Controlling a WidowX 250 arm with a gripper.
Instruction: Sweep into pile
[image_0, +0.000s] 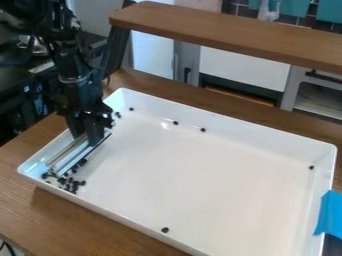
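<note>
Many small dark round pellets (62, 180): clustered loosely in the near left corner of the tray, some tight against the blade's near end, others just beside its right edge.
White rectangular shallow tray (194, 175): lies on the brown wooden tabletop (20, 212), with a piece of bright blue tape (329, 212) on the right rim.
Long narrow sweeping tool with pale and metallic strips and a dark edge (69, 156): sits low in the left end, running along the left wall.
Black two-finger gripper (87, 138): hangs over the left end, clamped on the sweeping tool from above.
Strays: one pellet by the near wall (165, 230), one by the right wall (311, 167), two along the far wall, a few more towards the far left corner.
Step in hand: looks like gathering at the left end, well along, with most pellets near one another but not yet in one compact heap.
Next move: calls for lifting the blade clear of the heap, setting it down beyond a stray, then drawing it back left with the edge flat to the floor.
Risk: could scatter the loose heap or roll pellets past either blade end; needs a slow, low stroke.
</note>
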